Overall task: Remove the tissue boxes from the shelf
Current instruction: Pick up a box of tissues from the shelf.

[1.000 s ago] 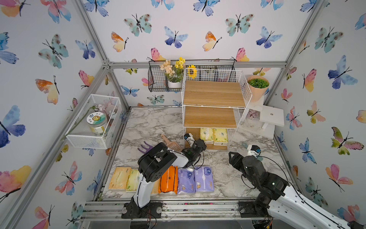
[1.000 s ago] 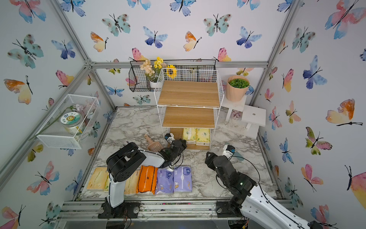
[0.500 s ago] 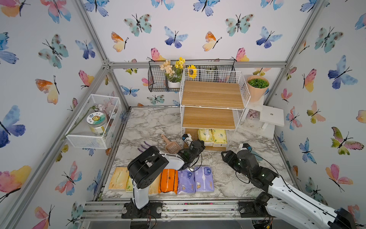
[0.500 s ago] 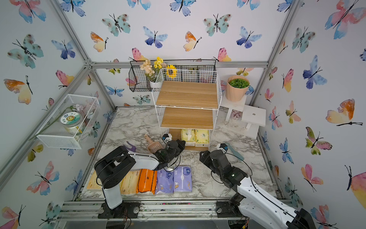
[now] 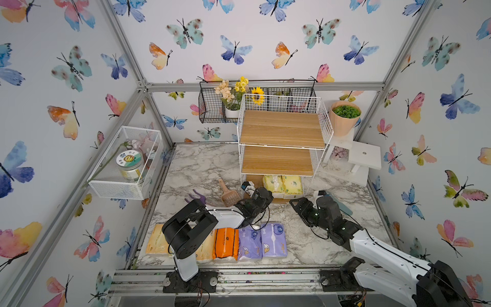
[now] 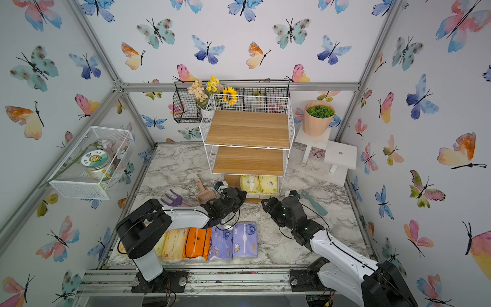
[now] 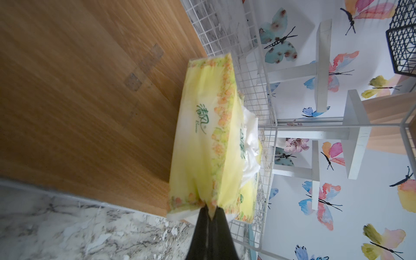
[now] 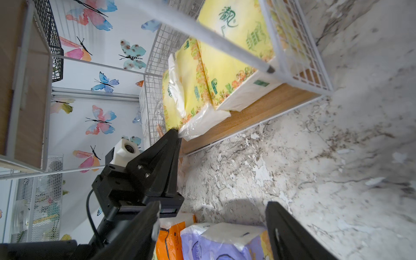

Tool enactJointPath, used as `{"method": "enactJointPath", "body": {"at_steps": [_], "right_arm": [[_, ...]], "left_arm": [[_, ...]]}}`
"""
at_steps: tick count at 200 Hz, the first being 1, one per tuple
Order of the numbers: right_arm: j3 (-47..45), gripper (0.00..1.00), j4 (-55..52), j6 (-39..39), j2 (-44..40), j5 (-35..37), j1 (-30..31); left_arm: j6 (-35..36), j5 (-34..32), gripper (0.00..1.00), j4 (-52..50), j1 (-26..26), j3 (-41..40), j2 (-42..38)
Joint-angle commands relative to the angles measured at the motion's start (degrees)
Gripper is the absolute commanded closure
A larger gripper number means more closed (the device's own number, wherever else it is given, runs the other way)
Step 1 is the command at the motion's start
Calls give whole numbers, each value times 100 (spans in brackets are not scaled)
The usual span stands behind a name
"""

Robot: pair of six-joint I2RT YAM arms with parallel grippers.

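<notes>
We enter two yellow-green tissue packs, side by side on the lowest board of the white wire shelf [image 5: 281, 127]. The first yellow-green pack [image 7: 202, 146] sits toward the left arm's side, with its near end at the board's front edge. The second yellow-green pack [image 8: 236, 45] lies just beside it, against the shelf's wire side wall.

We record the left hand [image 7: 208, 210] with its fingers pressed together, pinching the crimped wrapper end of the first yellow-green pack. The right wrist view shows the same pinch.

We record the right hand [image 8: 212, 206] with its fingers spread wide and nothing between them. It is above the marble surface [image 5: 202, 164] in front of the shelf, near the left hand.

Along the surface's front edge we count a row:
- a peach-orange pack [image 5: 155, 239] at the left end
- another peach-orange pack [image 6: 174, 244]
- a bright orange pack [image 5: 225, 243] with black trim
- a lilac pack [image 5: 249, 243], touching a second lilac pack [image 5: 273, 239]

The left arm crosses over part of this row, and we cannot tell what lies beneath it.

Also on the surface:
- a brown scoop [image 5: 228, 195]
- a purple hand-shaped tool [image 5: 196, 196]
- a teal spatula [image 5: 342, 207]

On the walls hang a black wire basket [image 5: 212, 106] of flowers and a white mesh basket [image 5: 125, 164] holding a jar.
</notes>
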Motion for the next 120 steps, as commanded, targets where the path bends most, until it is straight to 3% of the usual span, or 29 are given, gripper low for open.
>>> {"method": "enactJointPath", "body": {"at_steps": [1, 29, 63, 90, 120], "right_arm": [[-32, 21, 152, 4, -65, -102, -24], [-78, 21, -144, -51, -325, 35, -28], [-116, 21, -423, -88, -575, 64, -46], [-233, 21, -397, -28, -685, 10, -114], [-367, 21, -47, 61, -658, -229, -238]], "left_arm": [[120, -388, 100, 652, -126, -137, 319], [155, -866, 100, 1473, -462, -139, 619], [59, -1343, 100, 1568, -637, -137, 615], [-185, -1761, 100, 881, -752, -101, 229], [-999, -2121, 100, -720, -889, 107, -286]]}}
